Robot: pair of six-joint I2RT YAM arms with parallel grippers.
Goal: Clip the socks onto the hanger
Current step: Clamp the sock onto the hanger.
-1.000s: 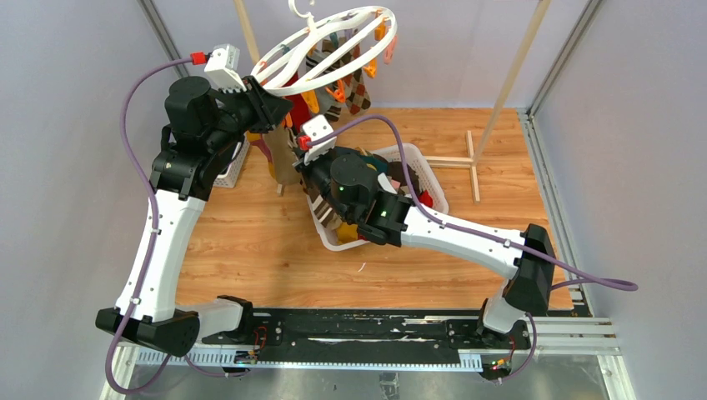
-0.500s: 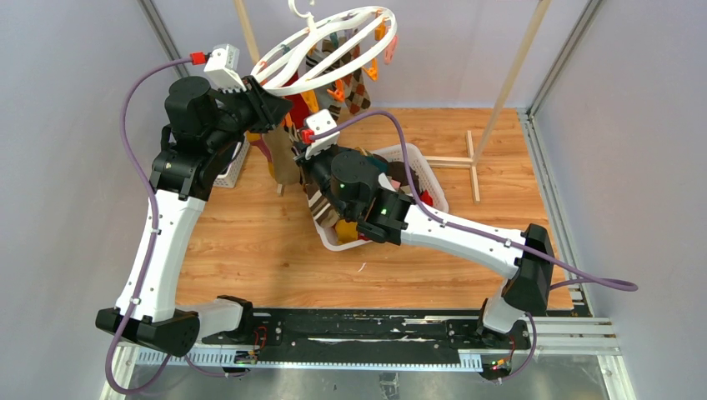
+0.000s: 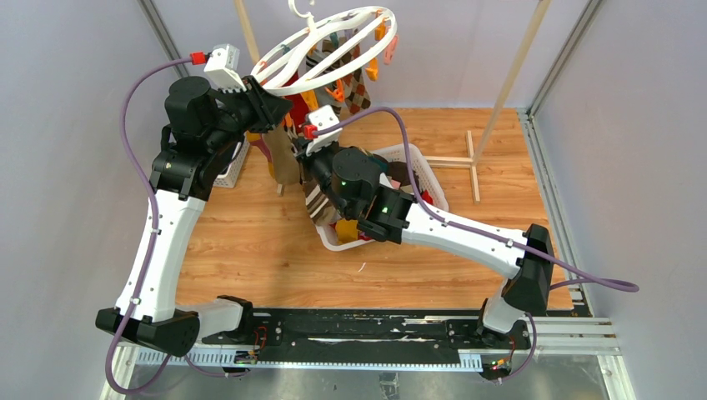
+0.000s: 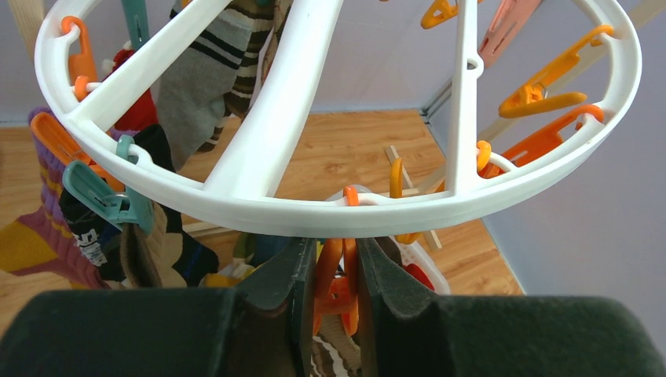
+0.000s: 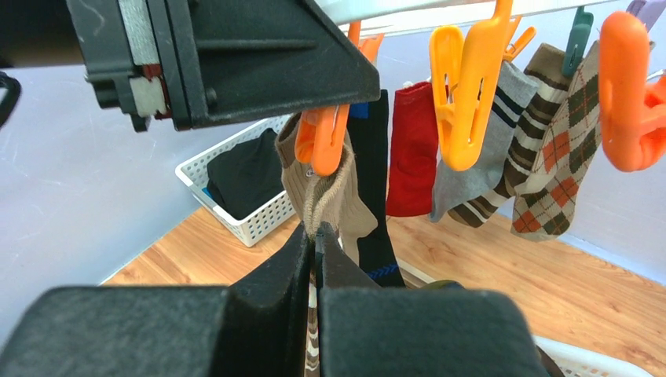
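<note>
The white round hanger (image 3: 329, 46) hangs at the back; it also fills the left wrist view (image 4: 259, 141). Several socks hang from its clips (image 5: 479, 169). My left gripper (image 4: 338, 292) is under the ring's near edge, shut on an orange clip (image 4: 336, 271) and squeezing it. My right gripper (image 5: 316, 245) is right below that clip (image 5: 322, 137), shut on a brown-and-cream striped sock whose tan cuff (image 5: 320, 192) reaches up into the clip's mouth. In the top view the right gripper (image 3: 302, 160) sits just below the left gripper (image 3: 273, 107), and the sock (image 3: 317, 204) dangles beneath it.
A white lattice basket (image 3: 427, 179) with more socks stands under the right arm. A second white basket (image 5: 259, 212) with black cloth stands at the left, partly hidden in the top view (image 3: 233, 167). A wooden stand (image 3: 471, 158) rises at the back right.
My right gripper has risen a little toward the hanger, bringing the striped sock's cuff up to the orange clip. The left arm has stayed put.
</note>
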